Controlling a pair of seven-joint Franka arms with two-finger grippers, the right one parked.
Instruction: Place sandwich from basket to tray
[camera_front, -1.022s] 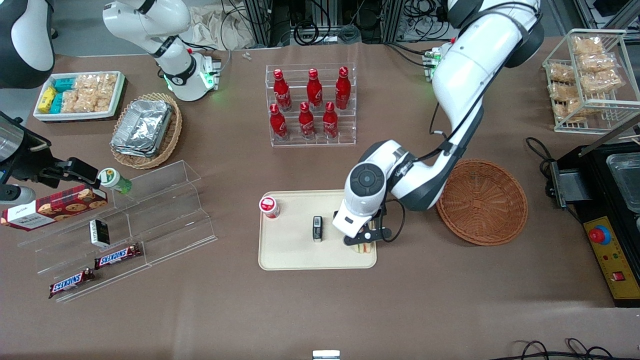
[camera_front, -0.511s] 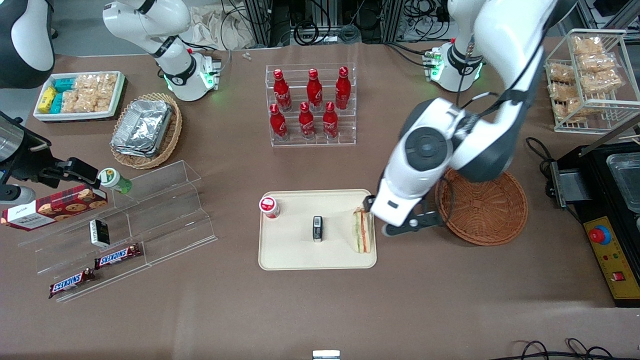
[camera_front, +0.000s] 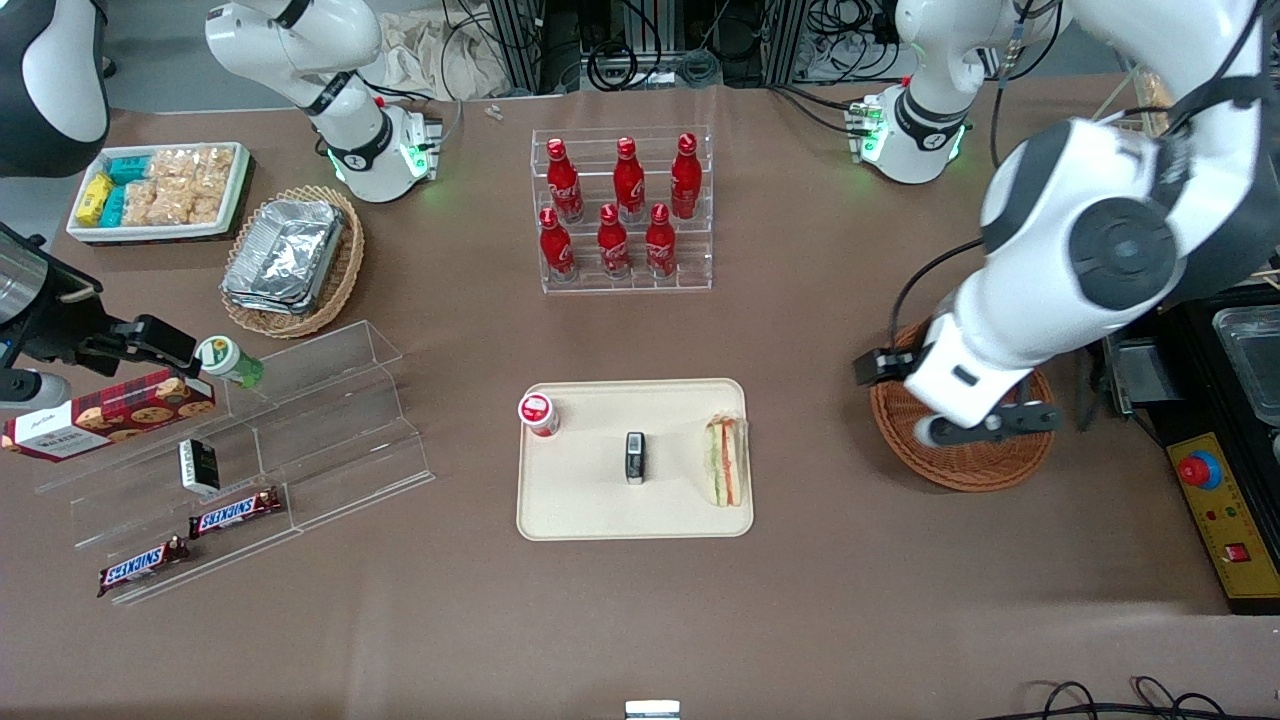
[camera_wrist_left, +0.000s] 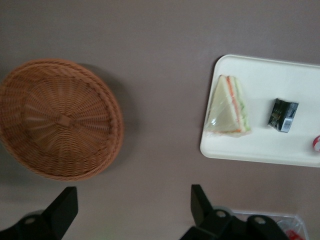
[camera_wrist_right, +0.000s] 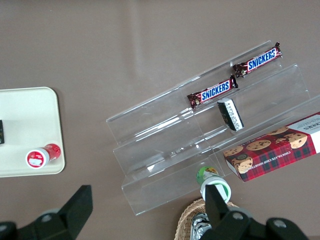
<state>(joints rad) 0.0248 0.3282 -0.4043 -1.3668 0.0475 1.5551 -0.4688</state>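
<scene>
Brown table, sandwich (camera_front: 727, 461) on tray (camera_front: 580, 505) (beside a small dark packet (camera_front: 634, 457)), tool (camera_front: 955, 400) spread apart, seemingly above basket (camera_front: 965, 470).

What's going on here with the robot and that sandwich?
The sandwich lies on the cream tray, at the end nearest the basket, alongside a small red-capped cup and a small dark packet. The round wicker basket has nothing in it. The left arm's end effector is open, holds nothing and hangs above the basket, clear of the tray. The placing looks done.
</scene>
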